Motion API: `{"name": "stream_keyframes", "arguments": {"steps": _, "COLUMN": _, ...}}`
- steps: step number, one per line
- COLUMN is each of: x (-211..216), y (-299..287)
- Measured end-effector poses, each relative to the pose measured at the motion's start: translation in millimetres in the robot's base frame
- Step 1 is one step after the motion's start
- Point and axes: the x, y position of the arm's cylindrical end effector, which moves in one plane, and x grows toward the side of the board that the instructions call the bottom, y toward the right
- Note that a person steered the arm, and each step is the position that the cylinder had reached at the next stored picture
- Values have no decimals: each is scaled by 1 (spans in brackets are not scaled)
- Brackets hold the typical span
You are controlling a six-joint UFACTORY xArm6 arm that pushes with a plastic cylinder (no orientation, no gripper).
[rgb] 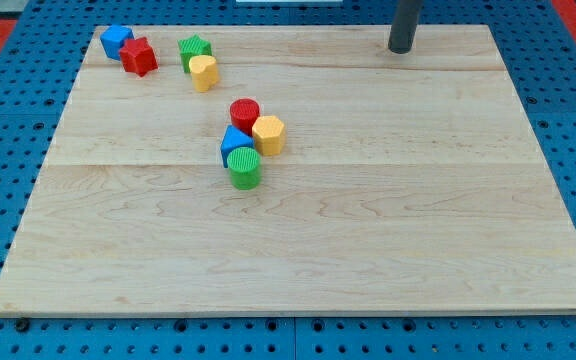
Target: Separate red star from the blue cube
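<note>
The table (pixel 388 220) is light wood with thin lines. On it sit a blue cube (pixel 116 41), a red star (pixel 139 56), a green star (pixel 195 50), yellow blocks (pixel 203 72), a red cylinder (pixel 245 113) and a green cylinder (pixel 245 168).

Robotics lab bench

A pale wooden board (pixel 368 220) lies on a blue perforated mounting plate (pixel 8 150), stretching below and to the view's left of my tip (pixel 400 49).

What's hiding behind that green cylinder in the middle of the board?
Right behind the green cylinder sits a blue block, touching it. The cylinder covers the blue block's lower front, so its full shape can't be told. A yellow block stands beside it.
</note>
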Motion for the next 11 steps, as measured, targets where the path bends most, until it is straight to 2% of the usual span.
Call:
{"name": "stream_keyframes", "arguments": {"steps": 1, "x": 51, "y": 12}}
{"name": "stream_keyframes", "arguments": {"steps": 2, "x": 125, "y": 6}}
{"name": "stream_keyframes", "arguments": {"steps": 3, "x": 135, "y": -46}}
{"name": "stream_keyframes", "arguments": {"steps": 4, "x": 126, "y": -96}}
{"name": "stream_keyframes", "arguments": {"steps": 6, "x": 73, "y": -217}}
{"name": "stream_keyframes", "arguments": {"steps": 7, "x": 107, "y": -223}}
{"name": "stream_keyframes", "arguments": {"steps": 8, "x": 120, "y": -294}}
{"name": "stream_keyframes", "arguments": {"steps": 9, "x": 105, "y": -388}}
{"name": "stream_keyframes", "arguments": {"steps": 10, "x": 46, "y": -417}}
{"name": "stream_keyframes", "arguments": {"steps": 11, "x": 39, "y": -436}}
